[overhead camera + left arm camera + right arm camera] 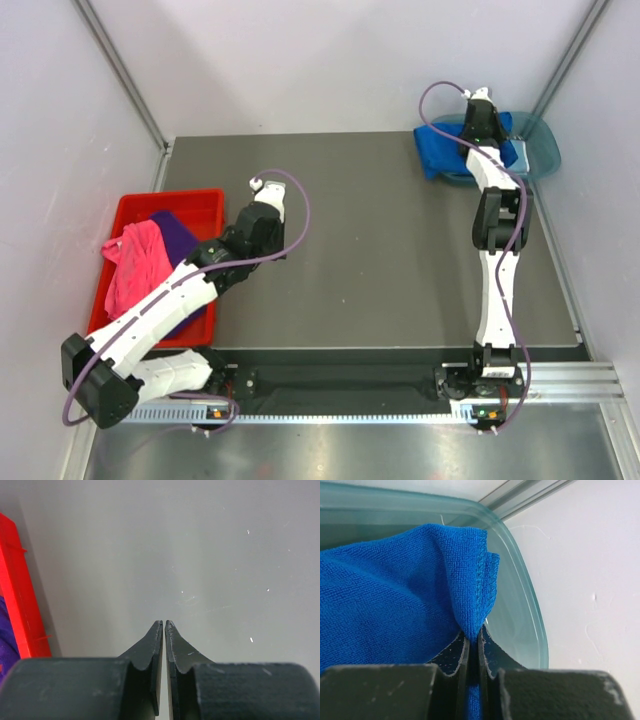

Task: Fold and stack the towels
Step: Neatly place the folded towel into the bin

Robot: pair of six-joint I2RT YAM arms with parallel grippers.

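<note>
Top external view. Shows the royal blue terry towel rumpled at the far right of the dark grey counter, draped partly over the near-left rim of the translucent teal plastic tray, long axis roughly left to right. Shows the right tool down on the tray end of it, and the left tool well above bare counter, near the red plastic bin. In that bin: a crumpled pink towel against the left wall, beside a purple towel.

Left wrist view. Finds the left tool all but together, a hairline between the tips, nothing held. Red bin wall at left, a sliver of purple inside.

Right wrist view. Finds the right tool clamped on a hemmed corner of that towel, stitched edge standing up from the pinch, the rest trailing left across the tray. Probably handles light and limp, sagging wherever unsupported. Best taken at the hemmed corners, as here, for spreading flat.
</note>
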